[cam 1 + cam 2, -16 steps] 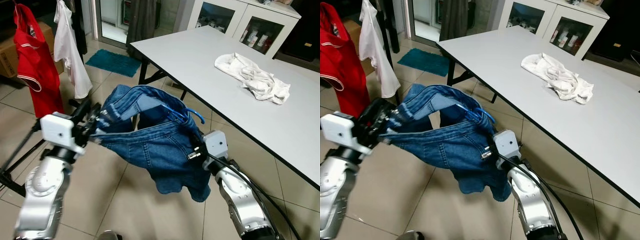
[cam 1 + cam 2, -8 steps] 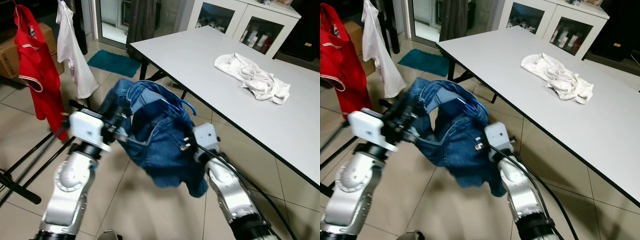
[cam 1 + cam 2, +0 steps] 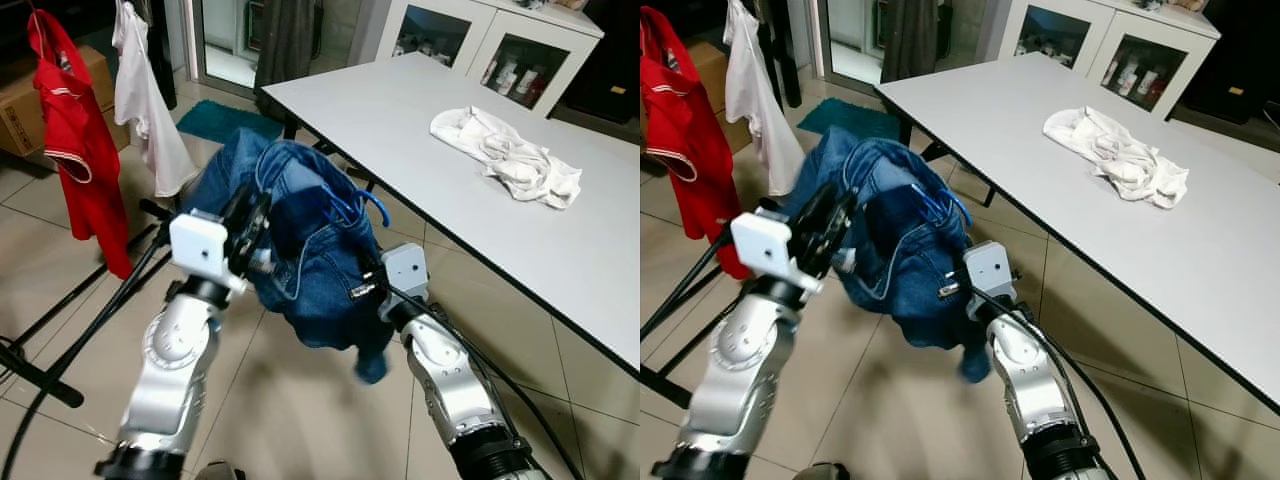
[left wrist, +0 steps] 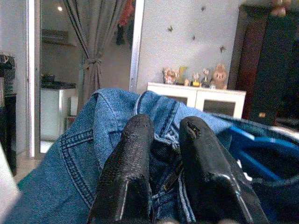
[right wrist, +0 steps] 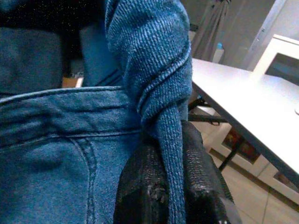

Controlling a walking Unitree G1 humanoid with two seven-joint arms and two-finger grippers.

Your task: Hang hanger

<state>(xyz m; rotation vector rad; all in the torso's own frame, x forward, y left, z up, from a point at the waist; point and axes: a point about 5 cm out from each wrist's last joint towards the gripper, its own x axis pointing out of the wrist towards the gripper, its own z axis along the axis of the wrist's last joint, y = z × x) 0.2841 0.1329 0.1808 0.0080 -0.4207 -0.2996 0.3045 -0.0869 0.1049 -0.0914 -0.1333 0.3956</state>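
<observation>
Blue jeans [image 3: 305, 240] hang bunched on a blue plastic hanger [image 3: 352, 204] in front of me, above the tiled floor. My left gripper [image 3: 258, 228] is shut on the denim at the waistband; in the left wrist view its fingers [image 4: 135, 154] pinch the fabric, with the hanger [image 4: 259, 154] just beside them. My right gripper [image 5: 170, 140] is shut on a rolled fold of the jeans, and in the head views its fingers are buried under the cloth near the right wrist [image 3: 398, 275]. The two arms are close together.
A clothes rack at the left carries a red garment [image 3: 75, 140] and a white one [image 3: 145, 110]; its black legs [image 3: 60, 320] run across the floor. A long white table [image 3: 400, 110] with a crumpled white cloth [image 3: 505, 155] stands to the right. A teal mat [image 3: 215, 118] lies behind.
My left arm has swung in toward the right arm. The jeans, earlier stretched wide between them, are now bunched and hanging.
</observation>
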